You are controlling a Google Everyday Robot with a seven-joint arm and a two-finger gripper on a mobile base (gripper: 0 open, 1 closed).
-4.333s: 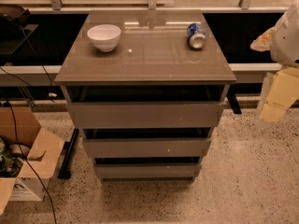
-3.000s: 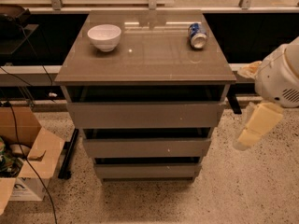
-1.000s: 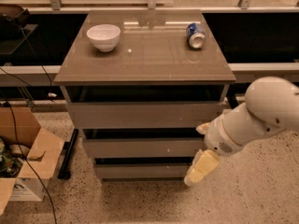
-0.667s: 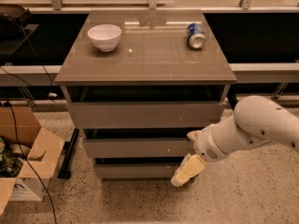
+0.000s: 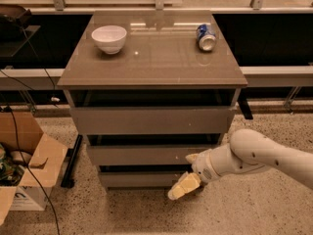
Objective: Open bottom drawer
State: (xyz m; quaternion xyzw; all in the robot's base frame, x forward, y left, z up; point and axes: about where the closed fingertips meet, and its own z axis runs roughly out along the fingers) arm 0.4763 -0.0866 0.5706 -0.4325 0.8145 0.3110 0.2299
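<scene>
The bottom drawer [image 5: 142, 179] is the narrowest grey-brown flat front, lowest of three in the cabinet, with a dark gap above it. It looks closed. My gripper [image 5: 183, 186] has cream-coloured fingers and hangs at the drawer's right end, low in front of it, close to the floor. The white arm [image 5: 254, 155] reaches in from the right. I cannot tell whether the gripper touches the drawer front.
The middle drawer [image 5: 146, 154] and top drawer [image 5: 151, 120] sit above. A white bowl [image 5: 109, 38] and a blue can [image 5: 206, 37] lie on the cabinet top [image 5: 151, 58]. An open cardboard box [image 5: 24, 165] and cables lie on the floor at left.
My arm has swung from the right side of the cabinet down and left. The gripper now sits lower, at the bottom drawer's right end. The drawers have not moved.
</scene>
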